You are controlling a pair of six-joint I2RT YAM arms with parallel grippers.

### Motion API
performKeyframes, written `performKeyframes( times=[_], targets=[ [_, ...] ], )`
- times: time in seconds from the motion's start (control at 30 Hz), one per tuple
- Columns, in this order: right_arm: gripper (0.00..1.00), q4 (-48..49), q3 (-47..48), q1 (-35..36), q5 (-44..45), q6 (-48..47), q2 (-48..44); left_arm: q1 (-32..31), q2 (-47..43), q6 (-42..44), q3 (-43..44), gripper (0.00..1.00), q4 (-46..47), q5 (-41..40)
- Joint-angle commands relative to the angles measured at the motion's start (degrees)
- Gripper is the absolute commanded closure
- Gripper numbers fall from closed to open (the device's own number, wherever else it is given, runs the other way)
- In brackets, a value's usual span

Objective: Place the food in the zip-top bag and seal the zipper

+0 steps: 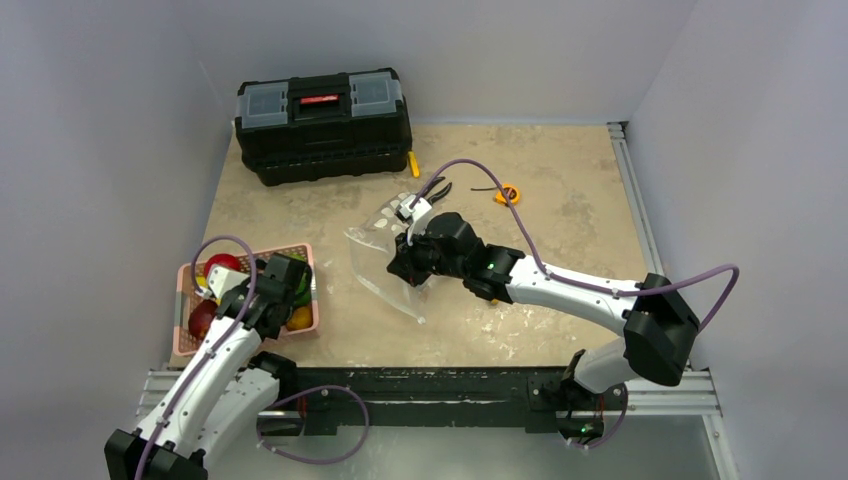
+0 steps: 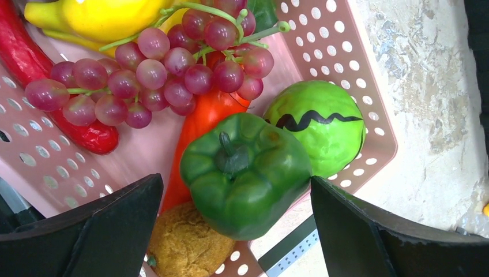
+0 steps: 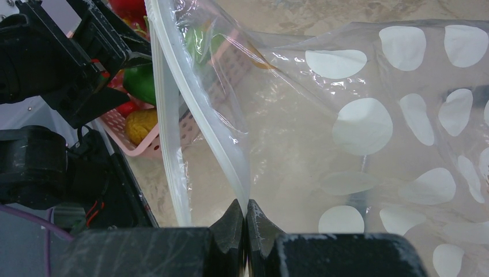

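Observation:
The pink basket (image 1: 185, 340) at the table's front left holds the food: a green pepper (image 2: 245, 173), a lime-green fruit (image 2: 317, 130), purple grapes (image 2: 161, 69), a yellow banana (image 2: 98, 17), a red chili (image 2: 34, 75) and an orange carrot (image 2: 202, 124). My left gripper (image 2: 235, 183) is open, its fingers on either side of the green pepper and not touching it. My right gripper (image 3: 246, 209) is shut on the zipper (image 3: 196, 98) of the dotted clear zip-top bag (image 3: 357, 127). It holds the bag (image 1: 378, 258) up at mid-table, mouth open toward the basket.
A black toolbox (image 1: 322, 125) stands at the back left. Pliers (image 1: 437, 190) and a small orange tool (image 1: 508, 193) lie behind the bag. A brown rough fruit (image 2: 184, 248) lies in the basket's corner. The table's metal front rail (image 1: 440, 385) runs between the arm bases.

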Motion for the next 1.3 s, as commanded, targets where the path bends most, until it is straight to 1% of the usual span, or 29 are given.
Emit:
performKeyframes(
  times=[0.0, 0.13, 0.23, 0.3, 0.4, 0.47, 0.57, 0.7, 0.8, 0.87, 0.9, 1.03, 1.1, 1.2, 1.27],
  targets=[
    [1.00, 1.0, 0.4, -0.1, -0.7, -0.4, -1.4, 0.4, 1.2, -2.7, 1.8, 0.00, 2.5, -2.4],
    [1.00, 0.8, 0.5, -0.2, -0.9, -0.4, -1.5, 0.4, 2.8, -4.7, 2.3, 0.00, 2.7, -2.6],
    [1.00, 0.8, 0.4, -0.1, -1.0, -0.5, -1.6, 0.4, 5.0, -3.2, 2.9, 0.00, 5.1, -1.8],
    [1.00, 0.8, 0.4, -0.1, -1.1, -0.4, -1.7, 0.4, 6.8, -3.8, 3.5, 0.00, 4.8, -1.0],
    [1.00, 0.7, 0.4, -0.1, -1.3, -0.4, -1.9, 0.4, 9.1, -6.3, 4.0, 0.04, 2.4, 0.0],
    [1.00, 0.7, 0.4, -0.2, -1.6, -0.5, -2.1, 0.4, 9.3, -6.6, 3.8, 0.07, 1.6, 0.3],
    [1.00, 0.6, 0.9, -0.1, -2.2, -0.6, -1.8, 0.4, 8.3, -6.0, 2.7, 0.15, 2.3, 0.2],
    [1.00, 0.0, 1.5, -0.1, -2.5, -1.1, -1.6, 0.4, 5.8, -3.9, 1.8, 0.31, 2.9, -1.1],
    [1.00, 0.0, 1.6, -0.2, -2.3, -1.1, -1.7, 0.4, 3.1, -0.4, 2.3, 0.39, 2.7, -3.1],
    [1.00, 0.1, 1.5, -0.2, -2.2, -1.0, -1.7, 0.4, 1.0, 1.7, 3.2, 0.48, 2.1, -4.1],
    [1.00, 0.3, 1.4, -0.2, -2.3, -0.8, -1.7, 0.4, -0.1, 3.1, 3.6, 0.50, 2.0, -4.5],
    [1.00, 0.7, 1.0, -0.2, -2.5, -0.4, -1.8, 0.4, -4.6, 10.0, 7.0, 0.51, 1.8, -5.6],
    [1.00, 0.8, 0.9, -0.1, -2.4, -0.3, -1.9, 0.4, -6.5, 13.9, 9.2, 0.53, 1.4, -5.7],
    [1.00, 0.5, 1.1, -0.2, -2.3, -0.3, -2.0, 0.5, -9.0, 22.9, 12.4, 0.60, 2.8, -3.9],
    [1.00, 0.4, 1.1, -0.1, -2.0, -0.3, -2.0, 0.4, -10.2, 28.9, 14.2, 0.62, 4.2, -1.3]
  ],
)
